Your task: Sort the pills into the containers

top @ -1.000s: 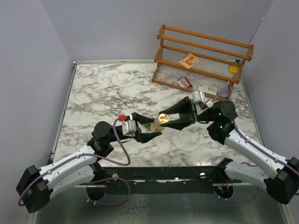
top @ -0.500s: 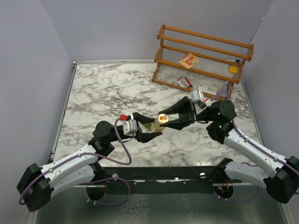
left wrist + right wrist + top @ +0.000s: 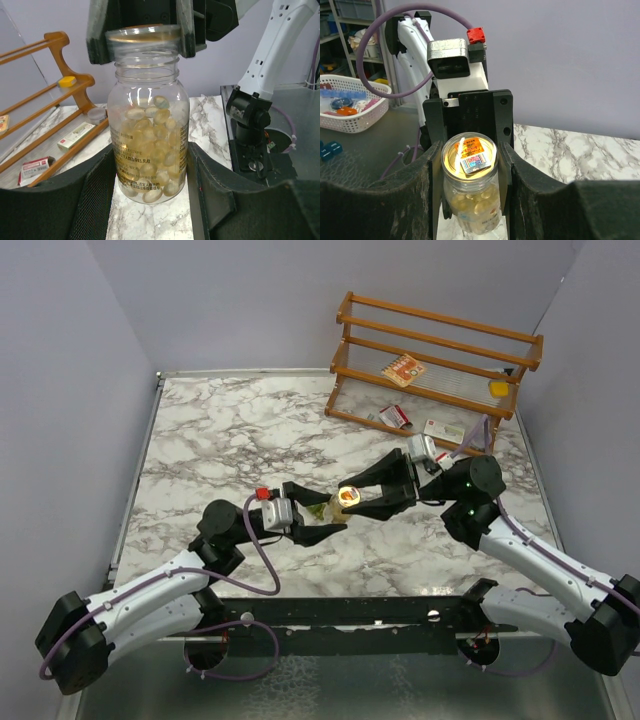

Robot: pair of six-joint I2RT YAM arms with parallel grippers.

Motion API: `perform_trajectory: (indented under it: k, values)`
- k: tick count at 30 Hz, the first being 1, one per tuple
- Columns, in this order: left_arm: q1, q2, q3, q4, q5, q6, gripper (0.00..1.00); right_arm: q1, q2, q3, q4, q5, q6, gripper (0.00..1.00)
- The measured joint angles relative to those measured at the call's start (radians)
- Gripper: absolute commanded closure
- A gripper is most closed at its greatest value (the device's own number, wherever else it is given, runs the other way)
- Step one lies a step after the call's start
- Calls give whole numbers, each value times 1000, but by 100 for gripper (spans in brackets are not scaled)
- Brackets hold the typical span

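Note:
A clear bottle [image 3: 149, 145] stands upright above the marble table [image 3: 230, 440], with my left gripper [image 3: 150, 167] shut on its lower body. It is full of pale yellow pills [image 3: 150, 150], which also show in the right wrist view [image 3: 472, 205]. My right gripper [image 3: 470, 155] is shut on the bottle's gold lid [image 3: 469, 155], which carries an orange sticker. The lid [image 3: 144, 34] sits at the very top of the bare threaded neck; I cannot tell whether it still touches. From above, both grippers [image 3: 322, 510] [image 3: 352, 496] meet mid-table. An olive-green patch [image 3: 318, 510] between the left fingers may be the containers or the bottle.
A wooden rack [image 3: 435, 360] stands at the back right with a flat carton [image 3: 402, 370] and a yellow block [image 3: 498, 388] on it. Red-and-white cartons [image 3: 397, 417] lie on its lower shelf. A white basket [image 3: 350, 107] sits off the table behind the left arm.
Both arms hold their places. The bright glare on the lid has faded a little; I see no other movement.

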Motion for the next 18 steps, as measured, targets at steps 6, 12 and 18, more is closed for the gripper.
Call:
perform_trajectory:
  k: [6, 12, 18]
  values:
    - [0, -28, 0, -2, -1, 3, 100, 8, -8, 0, -13, 0, -10, 99]
    - [0, -33, 0, -6, -2, 3, 100, 8, -10, 0, -14, 0, -13, 99]
    - [0, -56, -7, -17, -10, 6, 100, 8, -8, 0, -6, 0, -10, 99]
